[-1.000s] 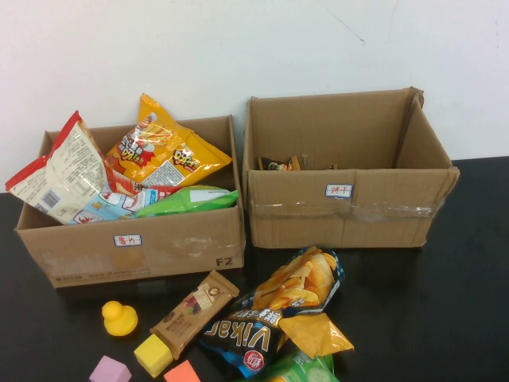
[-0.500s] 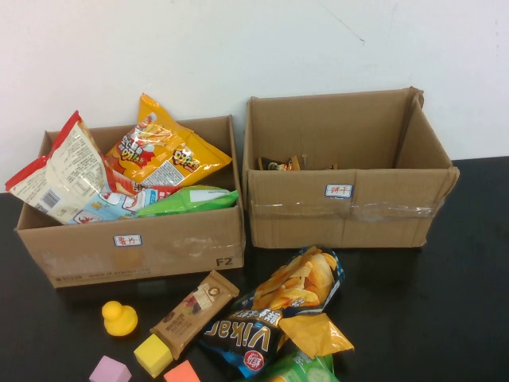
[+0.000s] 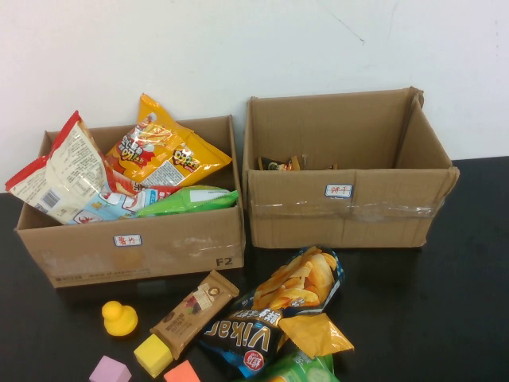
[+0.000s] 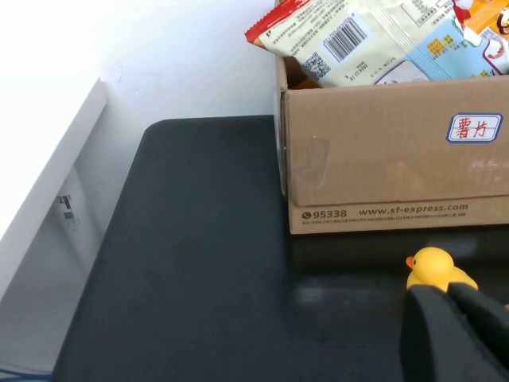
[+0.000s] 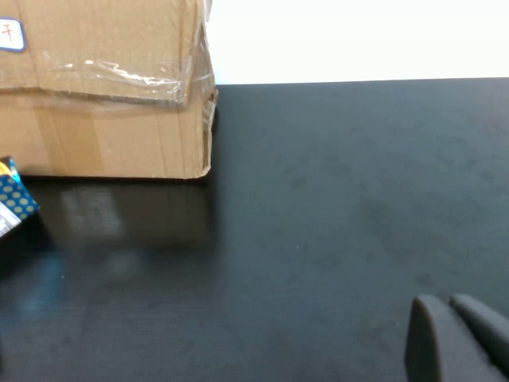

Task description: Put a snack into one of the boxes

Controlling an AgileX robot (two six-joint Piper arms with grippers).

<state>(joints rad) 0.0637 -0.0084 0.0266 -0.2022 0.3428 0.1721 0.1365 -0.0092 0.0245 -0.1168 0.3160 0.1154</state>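
Two cardboard boxes stand at the back. The left box (image 3: 135, 247) holds several chip bags; it also shows in the left wrist view (image 4: 382, 175). The right box (image 3: 350, 207) holds a small dark packet (image 3: 280, 164); it also shows in the right wrist view (image 5: 103, 119). Loose snacks lie in front: a brown chocolate bar (image 3: 195, 312), a dark blue Vikar chip bag (image 3: 278, 314), and a green bag (image 3: 302, 370). Neither arm shows in the high view. My left gripper (image 4: 449, 298) is shut and empty, near the yellow duck (image 4: 433, 269). My right gripper (image 5: 449, 306) is shut and empty over bare table.
A yellow rubber duck (image 3: 119, 318), a yellow block (image 3: 153, 355), a purple block (image 3: 110, 371) and an orange block (image 3: 182, 372) lie at the front left. The black table (image 3: 429, 318) has free room at the right. A white wall stands behind the boxes.
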